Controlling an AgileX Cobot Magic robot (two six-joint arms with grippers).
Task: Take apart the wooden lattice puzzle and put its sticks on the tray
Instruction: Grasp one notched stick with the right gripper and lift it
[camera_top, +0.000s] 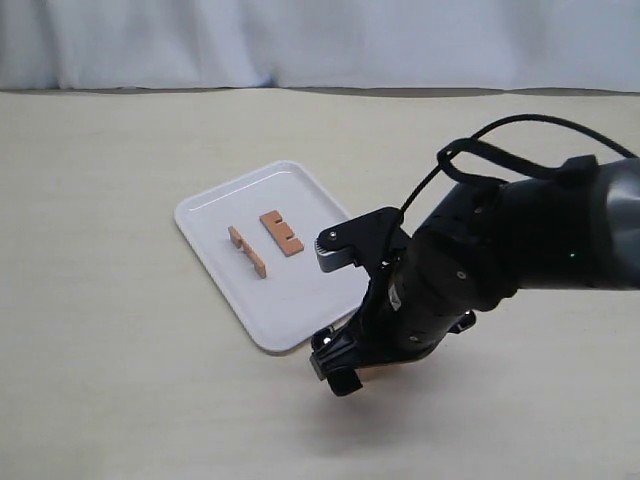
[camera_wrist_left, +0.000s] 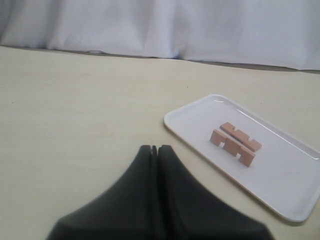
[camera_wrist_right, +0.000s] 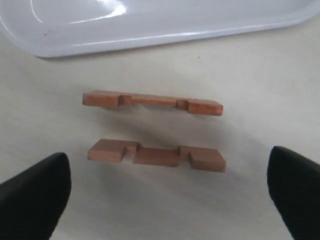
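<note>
A white tray (camera_top: 290, 300) lies on a beige desk (camera_top: 100, 350), slightly toward 10 o'clock from the centre of the exterior view. Two notched wooden sticks rest on it, apart: one stick (camera_top: 247, 251) and, at its 2 o'clock, another stick (camera_top: 281, 232). At the tray's 5 o'clock corner the right claw (camera_top: 345, 365) hangs low, spread wide and empty. Beneath it, a third stick (camera_wrist_right: 152, 102) and a fourth stick (camera_wrist_right: 156, 155) lie side by side on the desk, apart, just beside the rim. The left claw (camera_wrist_left: 155, 148) is closed, fingers touching, holding nothing.
</note>
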